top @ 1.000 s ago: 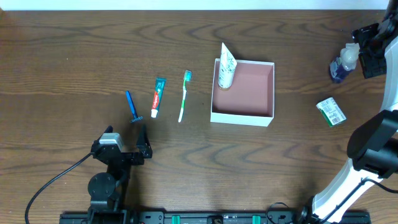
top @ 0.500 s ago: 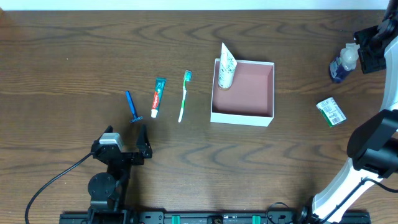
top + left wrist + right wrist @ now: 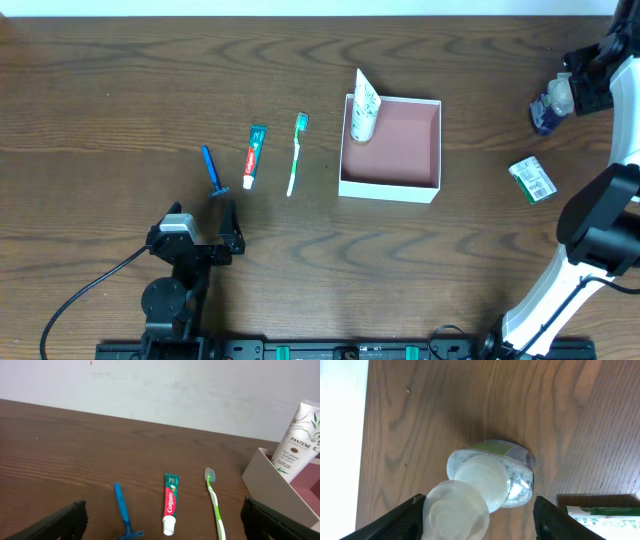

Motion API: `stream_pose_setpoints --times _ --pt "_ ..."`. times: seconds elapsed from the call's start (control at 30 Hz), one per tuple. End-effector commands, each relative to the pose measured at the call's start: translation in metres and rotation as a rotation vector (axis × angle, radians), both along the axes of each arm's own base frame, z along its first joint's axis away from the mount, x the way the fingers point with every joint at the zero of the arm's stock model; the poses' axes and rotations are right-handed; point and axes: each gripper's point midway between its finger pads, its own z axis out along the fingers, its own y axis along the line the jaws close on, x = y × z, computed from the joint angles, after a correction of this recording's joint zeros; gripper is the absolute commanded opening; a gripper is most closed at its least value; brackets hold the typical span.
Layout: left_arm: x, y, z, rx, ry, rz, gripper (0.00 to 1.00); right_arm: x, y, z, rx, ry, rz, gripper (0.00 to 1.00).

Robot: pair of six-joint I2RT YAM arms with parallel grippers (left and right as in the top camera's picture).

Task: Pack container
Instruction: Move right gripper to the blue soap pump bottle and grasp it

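Note:
The container [image 3: 390, 189], a shallow white box with a pink inside, stands at the table's middle, and its wall shows in the left wrist view [image 3: 270, 476]. A white Pantene tube [image 3: 363, 106] leans in its far left corner [image 3: 298, 435]. A green toothbrush [image 3: 295, 155], a toothpaste tube [image 3: 254, 155] and a blue razor [image 3: 212, 172] lie to its left. My left gripper [image 3: 228, 226] is open and empty near the front edge, just in front of these items [image 3: 160, 521]. My right gripper [image 3: 577, 86] is open at the far right, its fingers on either side of a small bottle [image 3: 490, 480] with a white cap.
The small bottle [image 3: 546, 108] holds blue liquid and stands near the far right edge. A small green box [image 3: 531, 180] lies on the table in front of it and shows at the right wrist view's lower right [image 3: 600, 512]. A cable runs from the left arm's base.
My right gripper has lowered slightly at the bottle. The left arm and the laid-out items have not moved.

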Motion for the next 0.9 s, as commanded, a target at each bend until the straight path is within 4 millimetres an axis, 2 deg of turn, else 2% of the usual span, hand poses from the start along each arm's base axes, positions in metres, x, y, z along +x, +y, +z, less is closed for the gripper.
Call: stream_pose_setpoints --times 0.0,0.17,0.43,0.87 --pt "0.0 -0.001 -0.016 0.004 0.039 -0.011 0.98 -0.003 -0.001 -0.008 0.0 0.022 -0.011 0.67" --pt "0.0 -0.001 -0.016 0.004 0.039 -0.011 0.98 -0.003 -0.001 -0.008 -0.001 0.022 -0.012 0.55" --pt "0.0 -0.001 -0.016 0.004 0.039 -0.011 0.98 -0.004 -0.001 -0.008 -0.003 0.029 -0.013 0.46" --pt "0.0 -0.001 -0.016 0.004 0.039 -0.011 0.98 -0.012 -0.011 -0.009 -0.055 0.066 -0.041 0.4"
